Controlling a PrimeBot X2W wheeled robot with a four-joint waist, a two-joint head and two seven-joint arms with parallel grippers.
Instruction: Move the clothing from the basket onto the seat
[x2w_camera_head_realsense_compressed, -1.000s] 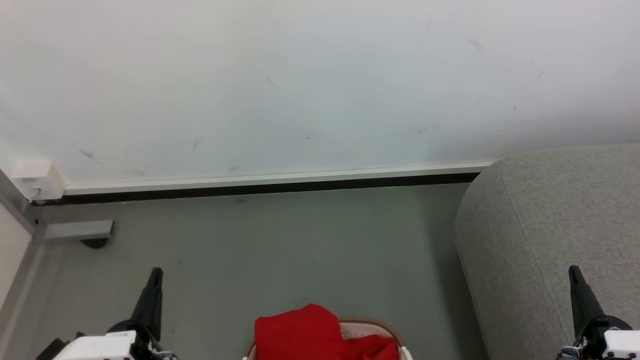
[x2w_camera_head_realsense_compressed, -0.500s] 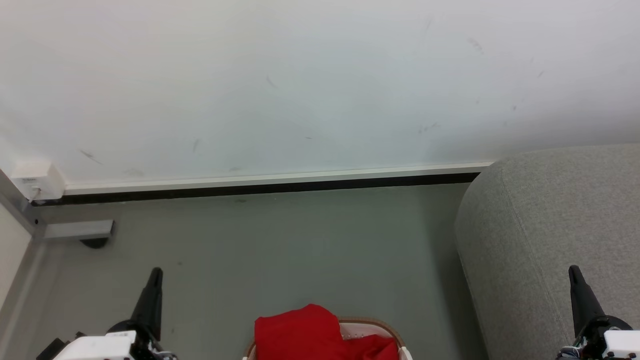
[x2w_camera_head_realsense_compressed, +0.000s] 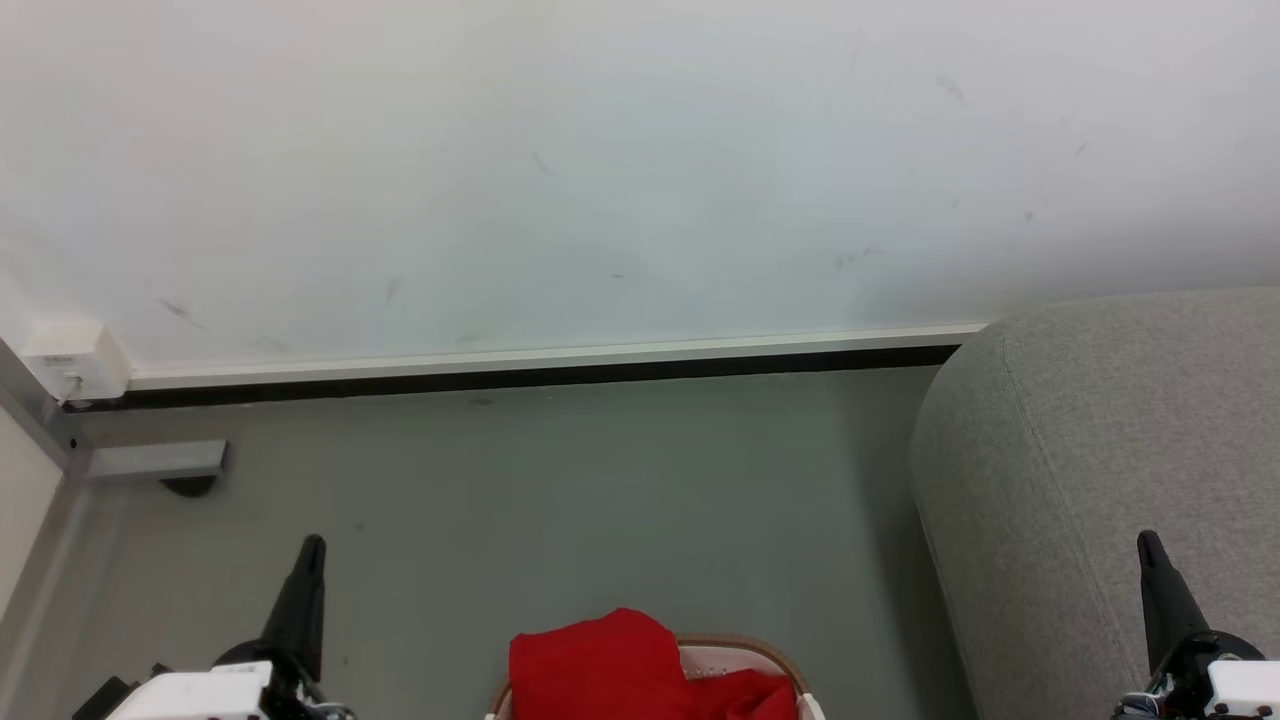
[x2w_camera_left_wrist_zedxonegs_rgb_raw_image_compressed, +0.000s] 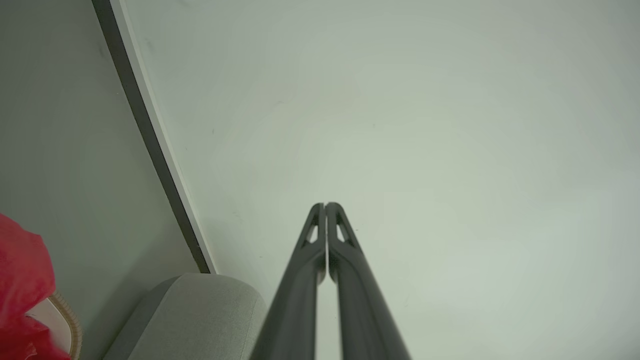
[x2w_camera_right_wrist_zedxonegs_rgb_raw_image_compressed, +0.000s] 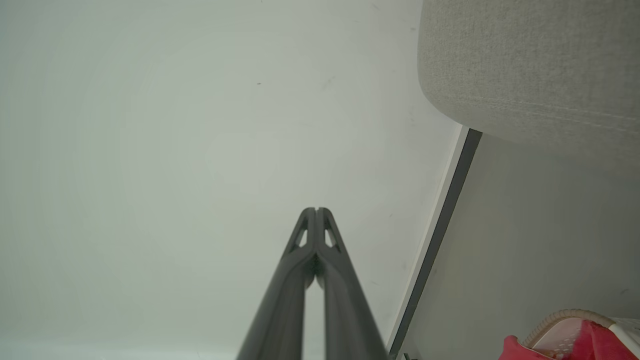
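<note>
- Nothing has moved since a second ago: both arms and the garment sit as they did.
- From the head view, my left fingers (x2w_camera_head_realsense_compressed: 311, 552) rise at the lower left against the grey floor (x2w_camera_head_realsense_compressed: 560, 480). My right fingers (x2w_camera_head_realsense_compressed: 1150, 548) rise at the lower right against the large grey woven-fabric upholstered seat (x2w_camera_head_realsense_compressed: 1100, 450). Each pair reads there as a single dark spike.
- The wrist views settle it. My left fingers (x2w_camera_left_wrist_zedxonegs_rgb_raw_image_compressed: 322, 209) and right fingers (x2w_camera_right_wrist_zedxonegs_rgb_raw_image_compressed: 314, 214) are each clenched tip to tip on nothing, aimed at the scuffed white wall (x2w_camera_head_realsense_compressed: 640, 170).
- The head view also shows a small white box (x2w_camera_head_realsense_compressed: 75, 360) on the wall at far left.
- The bright red soft fabric clothing (x2w_camera_head_realsense_compressed: 600, 660) lies heaped in the white perforated plastic basket with a light brown rim (x2w_camera_head_realsense_compressed: 745, 643). It is at bottom centre, between my arms, with one fold humped above the rim.
- The right wrist view picks out the basket's small holes (x2w_camera_right_wrist_zedxonegs_rgb_raw_image_compressed: 567, 342) beside the red cloth (x2w_camera_right_wrist_zedxonegs_rgb_raw_image_compressed: 595, 342). The left wrist view catches the rim (x2w_camera_left_wrist_zedxonegs_rgb_raw_image_compressed: 70, 320) and a red bulge (x2w_camera_left_wrist_zedxonegs_rgb_raw_image_compressed: 20, 270).
- The seat stands to the basket's right, apart from it. Its seam (x2w_camera_right_wrist_zedxonegs_rgb_raw_image_compressed: 540, 107) is clear from the right wrist, and its rounded corner (x2w_camera_left_wrist_zedxonegs_rgb_raw_image_compressed: 200, 315) shows from the left wrist.
</note>
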